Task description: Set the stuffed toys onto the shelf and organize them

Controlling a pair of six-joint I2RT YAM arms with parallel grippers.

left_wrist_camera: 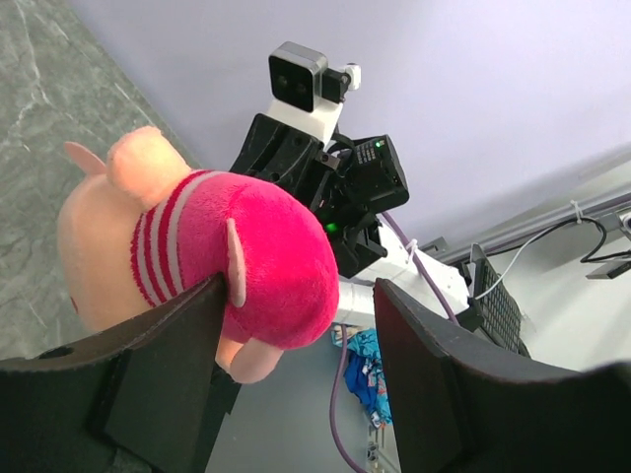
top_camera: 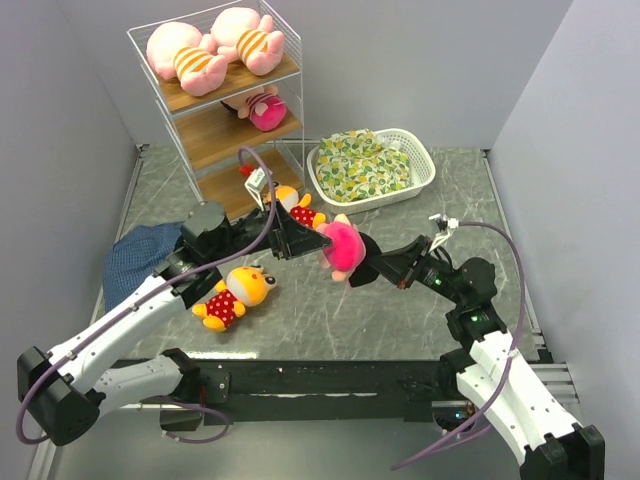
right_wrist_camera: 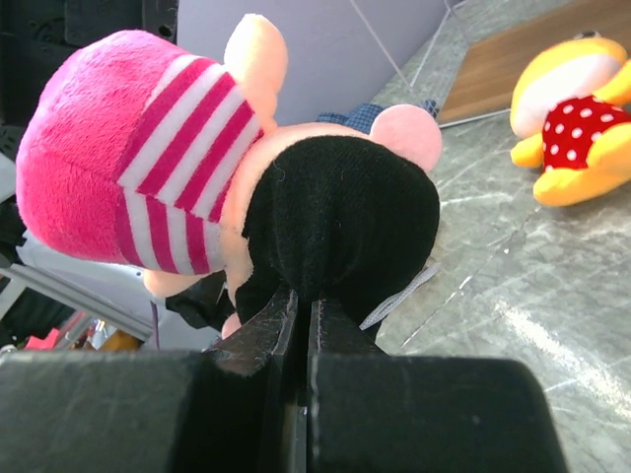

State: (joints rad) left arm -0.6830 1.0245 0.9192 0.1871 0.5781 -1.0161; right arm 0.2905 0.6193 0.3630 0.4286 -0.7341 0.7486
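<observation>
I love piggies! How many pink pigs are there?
2. The left pig and the right pig lie side by side on the top board of the shelf. None seems hidden.

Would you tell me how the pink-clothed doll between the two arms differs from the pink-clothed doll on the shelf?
The doll between the arms hangs above the table, pinched at its dark hair by the right gripper; the shelf doll lies on the shelf's middle board. The left gripper flanks the first with open jaws; no gripper is near the second. Both wear pink clothes.
</observation>
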